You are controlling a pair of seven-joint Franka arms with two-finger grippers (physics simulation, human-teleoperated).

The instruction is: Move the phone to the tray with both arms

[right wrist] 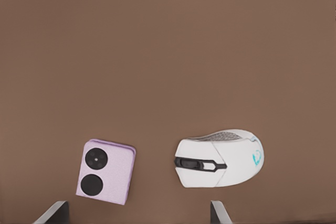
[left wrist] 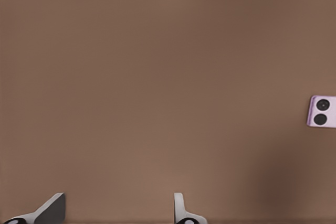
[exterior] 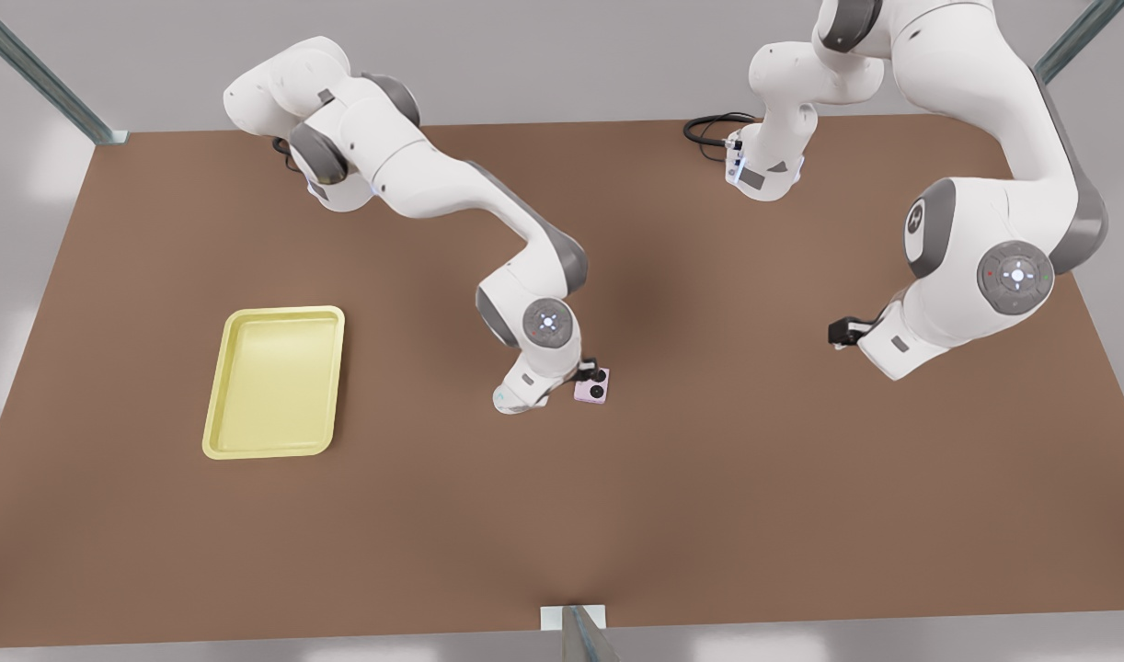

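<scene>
The pale pink phone (exterior: pixel 592 387) lies flat on the brown table near the middle, its two lenses up. In the right wrist view the phone (right wrist: pixel 106 171) sits beside a white mouse (right wrist: pixel 220 157). My right gripper (right wrist: pixel 137 214) hangs open above them, on the arm at the front view's left. My left gripper (exterior: pixel 843 331), on the arm at the front view's right, hovers open (left wrist: pixel 116 214) over bare table, well apart from the phone (left wrist: pixel 321 111). The pale yellow tray (exterior: pixel 275 382) lies at the front view's left with nothing in it.
The white mouse (exterior: pixel 507 399) lies partly under the right arm's wrist, just to the left of the phone in the front view. A black cable (exterior: pixel 709 129) coils at the table's far edge. Open table separates the phone from the tray.
</scene>
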